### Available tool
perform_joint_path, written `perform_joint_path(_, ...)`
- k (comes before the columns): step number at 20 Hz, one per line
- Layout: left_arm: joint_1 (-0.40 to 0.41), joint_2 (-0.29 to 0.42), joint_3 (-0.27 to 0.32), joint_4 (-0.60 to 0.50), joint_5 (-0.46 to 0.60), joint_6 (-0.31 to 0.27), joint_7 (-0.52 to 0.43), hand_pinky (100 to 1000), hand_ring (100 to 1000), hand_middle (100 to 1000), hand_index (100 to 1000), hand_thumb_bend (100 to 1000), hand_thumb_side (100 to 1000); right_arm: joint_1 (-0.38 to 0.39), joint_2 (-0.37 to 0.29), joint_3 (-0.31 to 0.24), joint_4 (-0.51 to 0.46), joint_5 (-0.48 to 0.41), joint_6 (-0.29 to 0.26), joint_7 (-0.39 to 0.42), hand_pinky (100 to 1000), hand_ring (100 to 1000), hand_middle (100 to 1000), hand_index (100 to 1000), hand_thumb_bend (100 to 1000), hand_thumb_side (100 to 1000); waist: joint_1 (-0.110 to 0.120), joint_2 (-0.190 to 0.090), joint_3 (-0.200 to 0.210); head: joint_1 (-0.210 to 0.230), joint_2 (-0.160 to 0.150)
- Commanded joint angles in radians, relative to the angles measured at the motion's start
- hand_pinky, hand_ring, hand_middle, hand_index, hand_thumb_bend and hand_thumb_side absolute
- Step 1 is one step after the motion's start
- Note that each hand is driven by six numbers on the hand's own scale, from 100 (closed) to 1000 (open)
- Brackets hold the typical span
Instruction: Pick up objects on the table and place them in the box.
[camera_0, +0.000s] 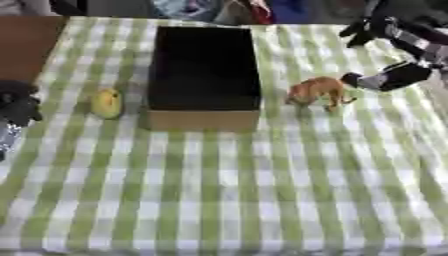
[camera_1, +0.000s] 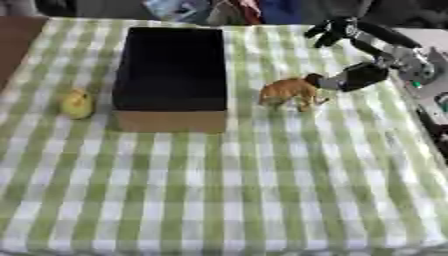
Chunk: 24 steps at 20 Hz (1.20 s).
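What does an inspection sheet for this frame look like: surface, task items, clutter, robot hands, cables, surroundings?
Surface: table under a green-and-white checked cloth; bare brown wood at the far left corner.
Job's things: open cardboard box, dark inside, contents not visible; orange toy animal standing right of the box; yellow-green fruit left of the box.
Clutter: nothing seen.
Robot hands: right robot hand raised over the far right of the table, fingers unclear; left robot hand at the left edge, fingers unclear.
Cables: nothing seen.
Surroundings: blurred coloured shapes beyond the far edge.

place: unclear, home-like | cue: green-checked tablecloth (camera_0: 219, 190) on table
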Motion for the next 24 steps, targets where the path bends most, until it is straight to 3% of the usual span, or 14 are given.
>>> perform_joint_path(1,-0.009,0.023,-0.001,-0.009,0.002,-0.002,-0.004,754,504,488,699,259,549,-0.03,-0.008,-0.005,0.021,0.026,-0.011,0.001,776,756,813,875,404,347,0.001,-0.016,0.001,-0.003,-0.008)
perform_joint_path(24,-0.013,0.022,-0.003,-0.01,0.004,-0.006,-0.011,756,507,489,700,258,549,-0.083,0.088,-0.018,0.207,0.205,-0.045,-0.015,775,751,800,868,384,378,0.006,-0.012,0.016,-0.013,-0.006)
